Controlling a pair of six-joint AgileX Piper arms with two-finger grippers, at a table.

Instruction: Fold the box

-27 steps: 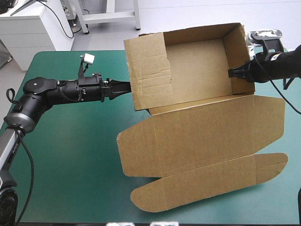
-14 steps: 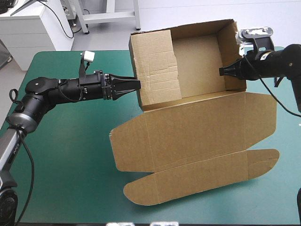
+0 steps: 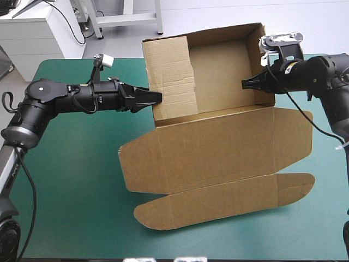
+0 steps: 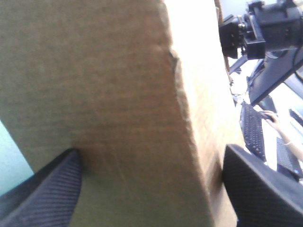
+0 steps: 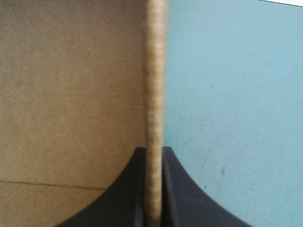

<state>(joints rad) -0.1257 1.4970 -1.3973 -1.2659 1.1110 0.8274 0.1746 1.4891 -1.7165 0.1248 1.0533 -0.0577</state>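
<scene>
The box stood as an open tray at the far middle of the teal-green table, with its walls raised. Its lid lay flat toward the near edge, which I judged was the part left unfolded. The right gripper pinched the right wall, and the left gripper straddled the left wall with its fingers spread.

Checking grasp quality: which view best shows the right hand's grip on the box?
Right wrist view: the box wall, edge-on, sits pinched in the right hand. High view shows it small; left wrist view hides it.
</scene>
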